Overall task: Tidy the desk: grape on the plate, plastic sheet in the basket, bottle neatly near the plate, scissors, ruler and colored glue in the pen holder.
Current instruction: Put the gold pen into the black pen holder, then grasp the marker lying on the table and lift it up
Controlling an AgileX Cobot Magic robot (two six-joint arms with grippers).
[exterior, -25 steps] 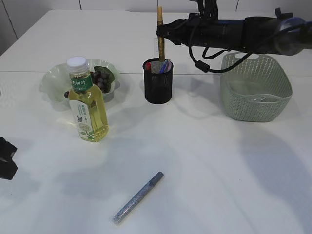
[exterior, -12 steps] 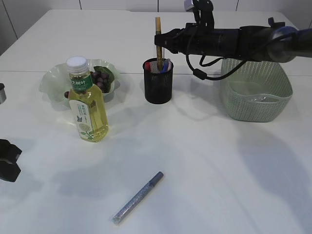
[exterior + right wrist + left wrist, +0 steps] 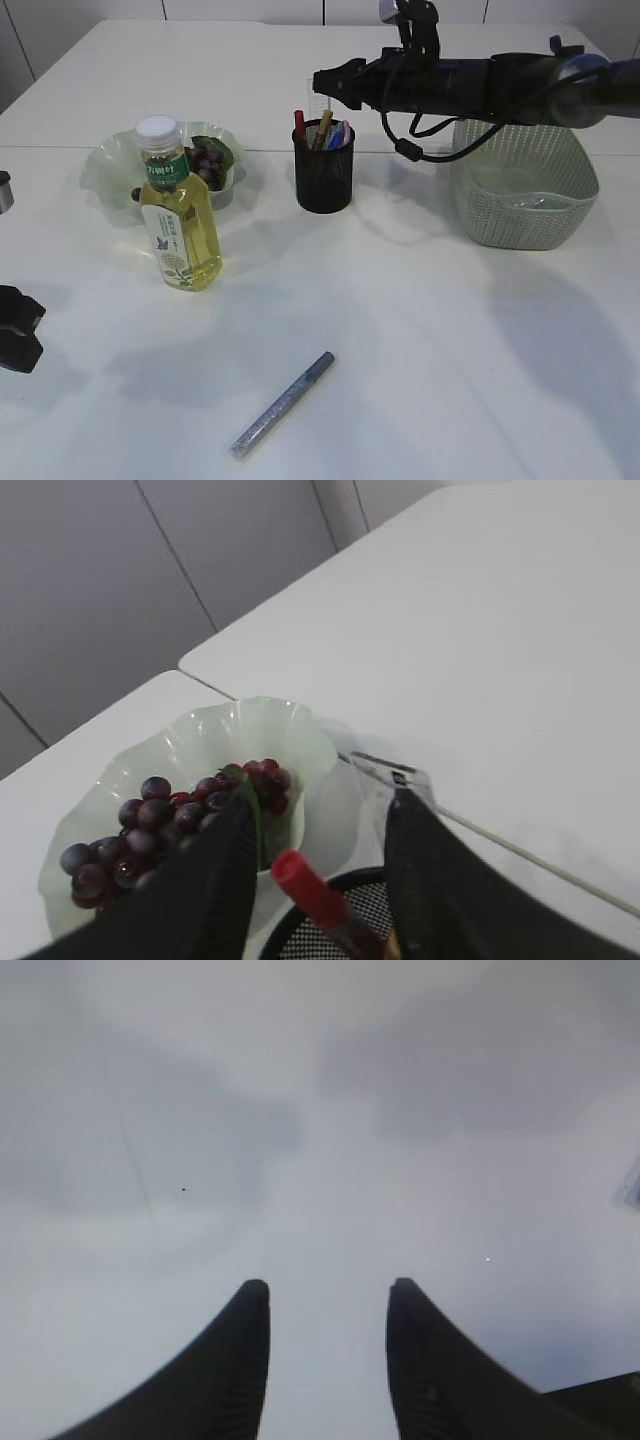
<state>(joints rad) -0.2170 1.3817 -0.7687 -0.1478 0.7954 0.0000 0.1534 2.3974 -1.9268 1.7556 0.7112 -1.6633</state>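
My right gripper hovers open just above the black mesh pen holder, nothing between its jaws. A gold glue stick leans inside the holder beside a red-capped stick, something blue and a clear ruler; I cannot make out the scissors. A silver-blue glitter glue stick lies on the table at the front. Grapes rest on the pale green plate, with the yellow bottle upright in front of it. My left gripper is open over bare table at the left edge.
The green basket stands at the right, under my right arm; something pale and glossy lies on its floor. The white table's back edge runs behind the holder.
The right gripper held the gold glue stick upright over the holder; it has opened and the stick now leans inside. The left gripper barely shifted.
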